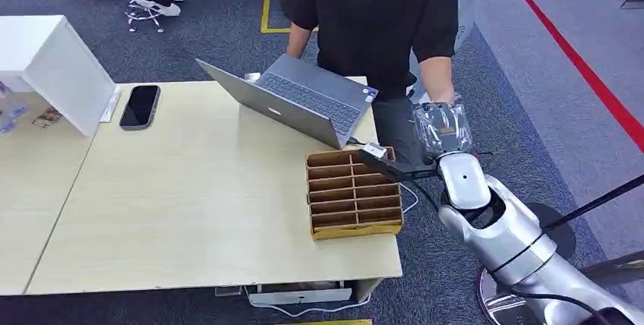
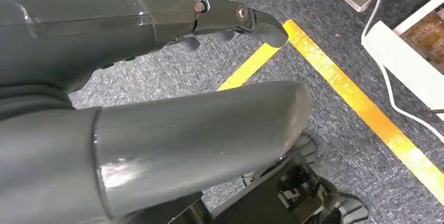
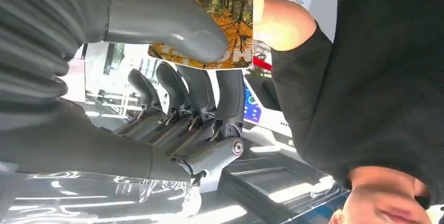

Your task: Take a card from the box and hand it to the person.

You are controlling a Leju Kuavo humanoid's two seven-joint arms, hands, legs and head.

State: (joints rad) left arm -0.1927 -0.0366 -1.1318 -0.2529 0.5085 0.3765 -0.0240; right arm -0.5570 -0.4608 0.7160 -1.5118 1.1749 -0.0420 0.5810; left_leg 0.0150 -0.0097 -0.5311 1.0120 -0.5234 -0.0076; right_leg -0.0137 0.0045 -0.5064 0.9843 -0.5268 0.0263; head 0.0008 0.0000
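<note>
Right wrist view — right hand (image 3: 173,77) pinches card (image 3: 225,20), top edge cut off.

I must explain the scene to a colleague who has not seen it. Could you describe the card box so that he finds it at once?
On the pale wooden table, look at the corner nearest the robot's right hand, just in front of the open grey laptop. There sits the card box, brown cardboard. Unlike the laptop and black phone, it is divided into two columns of narrow slots.
</note>
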